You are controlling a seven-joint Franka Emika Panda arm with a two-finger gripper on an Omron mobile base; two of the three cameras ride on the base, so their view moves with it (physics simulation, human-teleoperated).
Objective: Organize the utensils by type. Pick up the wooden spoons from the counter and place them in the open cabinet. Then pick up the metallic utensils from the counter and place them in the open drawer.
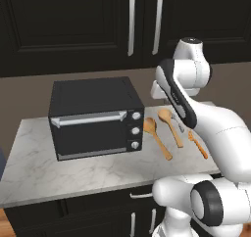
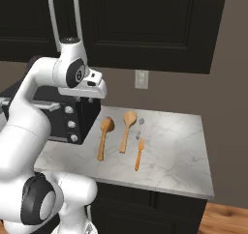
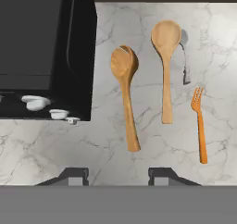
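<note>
Two wooden spoons lie side by side on the white marble counter (image 3: 55,149), bowls toward the wall: the left one (image 3: 125,93) and the right one (image 3: 166,65). Right of them lie the metallic utensils: a small silver-grey spoon (image 3: 184,56) and an orange fork (image 3: 200,126). My gripper (image 3: 119,176) hangs well above the counter, pointing down, just short of the left spoon's handle end. It is open with nothing between its fingers. Black upper cabinets (image 1: 98,20) with silver bar handles hang above; the doors I see look shut. The open drawer is out of view.
A black toaster oven (image 1: 95,116) stands on the counter just left of the spoons, close under my hand. The counter's right edge (image 2: 206,146) lies beyond the fork. Base cabinets (image 1: 98,216) sit below the front edge.
</note>
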